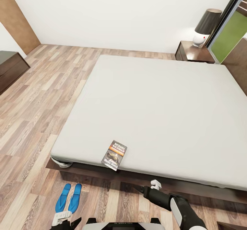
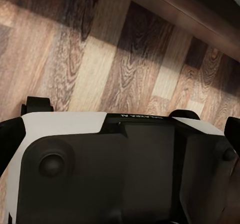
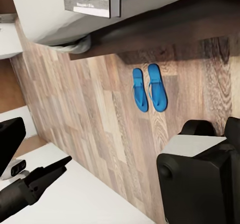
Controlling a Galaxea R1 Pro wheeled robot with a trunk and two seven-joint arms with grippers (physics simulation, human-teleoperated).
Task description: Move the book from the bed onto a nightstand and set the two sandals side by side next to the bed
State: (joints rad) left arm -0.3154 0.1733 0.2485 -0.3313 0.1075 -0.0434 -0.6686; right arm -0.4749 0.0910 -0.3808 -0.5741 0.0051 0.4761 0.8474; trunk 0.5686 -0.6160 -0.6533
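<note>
Bright blue flat sandals point(image 1: 68, 197) lie paired on the wood-plank floor point(image 1: 41, 120) beside the bed's point(image 1: 154, 106) near corner. Dark paperback book point(image 1: 114, 155) overhangs the grey mattress edge. Right hand point(image 1: 144, 188) below it, fingers' spread unclear; left hand point(image 1: 65, 219) likewise. Book step next: raise, grasp, carry to the dark-brown nightstand point(image 1: 193, 52).

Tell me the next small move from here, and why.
Probably reach the right claw forward and up to the book. The sandals already lie side by side on the floor beside the bed, so that part looks done. The book still lies at the mattress's near edge, overhanging it slightly, close to that claw. The nightstand stands at the bed's far corner.
</note>
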